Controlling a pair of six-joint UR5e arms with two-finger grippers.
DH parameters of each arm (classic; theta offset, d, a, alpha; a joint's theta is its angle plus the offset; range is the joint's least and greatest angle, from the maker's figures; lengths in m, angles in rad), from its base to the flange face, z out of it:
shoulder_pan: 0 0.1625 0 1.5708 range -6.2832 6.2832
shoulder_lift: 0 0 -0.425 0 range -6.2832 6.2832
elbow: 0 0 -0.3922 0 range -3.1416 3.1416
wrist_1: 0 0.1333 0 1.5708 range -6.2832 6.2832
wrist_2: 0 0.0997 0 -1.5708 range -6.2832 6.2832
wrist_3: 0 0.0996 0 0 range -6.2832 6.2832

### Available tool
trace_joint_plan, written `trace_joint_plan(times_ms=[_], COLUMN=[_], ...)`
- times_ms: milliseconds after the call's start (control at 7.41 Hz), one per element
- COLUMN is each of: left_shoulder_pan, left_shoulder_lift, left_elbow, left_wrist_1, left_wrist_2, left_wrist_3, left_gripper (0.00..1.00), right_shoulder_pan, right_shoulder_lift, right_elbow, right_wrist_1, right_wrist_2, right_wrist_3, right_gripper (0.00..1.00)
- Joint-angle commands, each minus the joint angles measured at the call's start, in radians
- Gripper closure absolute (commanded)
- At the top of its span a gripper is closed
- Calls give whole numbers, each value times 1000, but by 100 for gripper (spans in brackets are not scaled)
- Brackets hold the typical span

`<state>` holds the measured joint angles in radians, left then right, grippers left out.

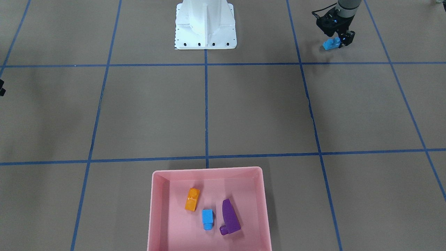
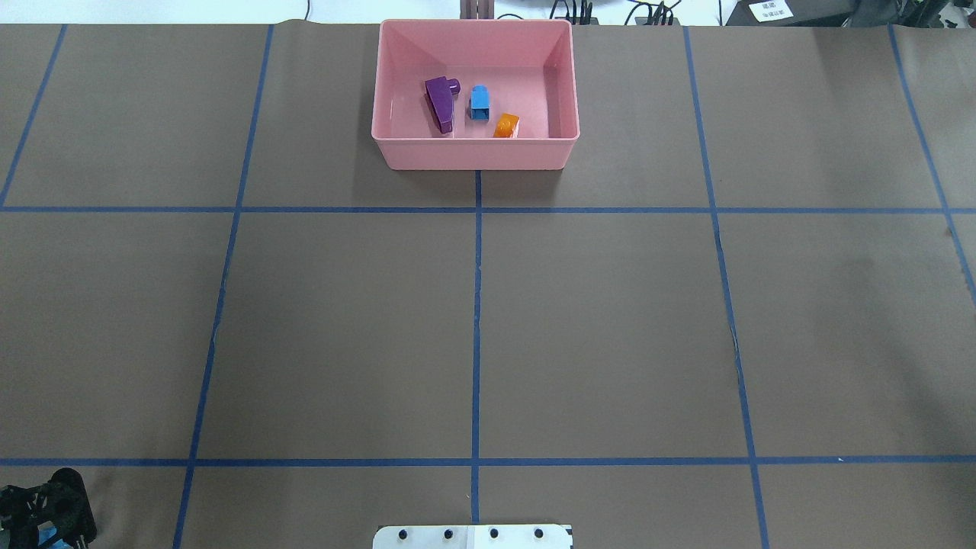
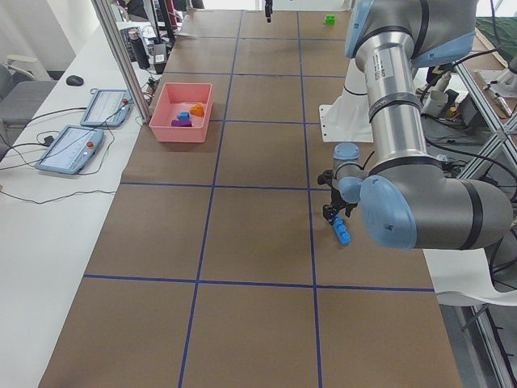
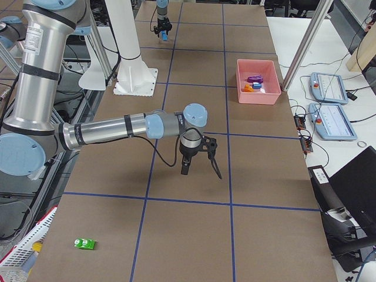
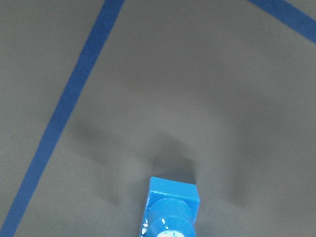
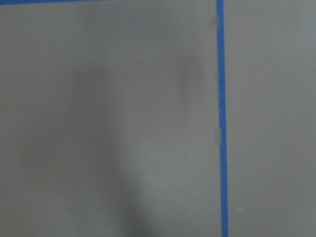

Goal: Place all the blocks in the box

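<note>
Long blue brick (image 1: 331, 44), studded and glossy, lies under left tool (image 1: 341, 40).

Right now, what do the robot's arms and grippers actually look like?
The left arm and right arm are silver tubes with pale blue round joint caps. The left gripper and right gripper are black, each trailing a thin black cable.
</note>
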<state>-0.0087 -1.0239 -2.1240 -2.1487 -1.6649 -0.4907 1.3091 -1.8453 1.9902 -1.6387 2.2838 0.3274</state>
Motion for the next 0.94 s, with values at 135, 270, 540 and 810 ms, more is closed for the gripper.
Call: trace_joint_plan(times_ms=[135,270,540,810], left_shoulder_pan=[-22,-52,-368,-596], left_shoulder_lift=[-1,-11,-179,-545], left_elbow=[-17,-63,-56,-30], left_wrist_1=[-2,0,35,314], left_wrist_2=[-13,-82,-343,-459], left_wrist_3=[-12,-12,-11,-19], left_gripper=[100,100,100,100], right_shoulder_pan=[62,91,163,279], right_shoulder_lift=[-187,-237,-306,-351], right_elbow=[-10,-55,-103,-196], right_wrist_1=[11,13,17,43], right_wrist_2=[16,11,11,10], right_wrist_3=[-209,-329,-492,-693], right_gripper=[0,0,0,0])
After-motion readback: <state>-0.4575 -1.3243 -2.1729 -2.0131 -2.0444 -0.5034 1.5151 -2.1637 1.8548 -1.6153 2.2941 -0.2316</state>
